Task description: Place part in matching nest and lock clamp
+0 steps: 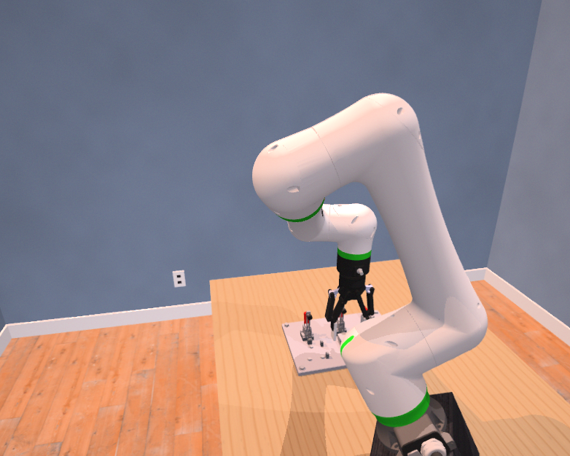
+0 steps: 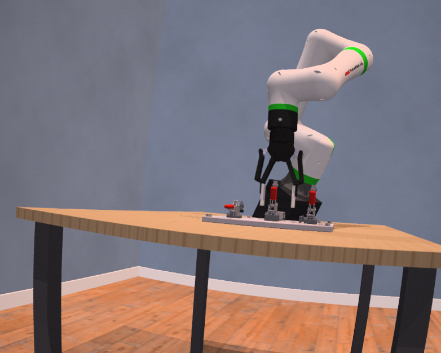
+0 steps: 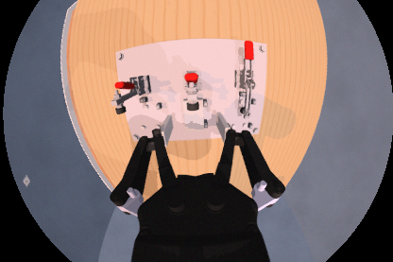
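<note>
The pale fixture plate (image 3: 192, 91) lies on the wooden table and carries three toggle clamps with red handles. The left clamp's handle (image 2: 228, 206) lies level. The middle clamp's handle (image 2: 273, 193) and the right clamp's handle (image 2: 312, 197) stand upright. My gripper (image 3: 194, 119) is open and empty. It points straight down just above the plate, with one finger on each side of the middle clamp (image 3: 191, 88), apart from it. It also shows in the exterior view (image 2: 277, 200) and the top view (image 1: 346, 328). I cannot make out the part in any view.
The robot's base (image 1: 423, 431) stands on the table close behind the plate, and its lower arm (image 1: 403, 343) hides the plate's right part in the top view. The table's edges lie well away from the plate.
</note>
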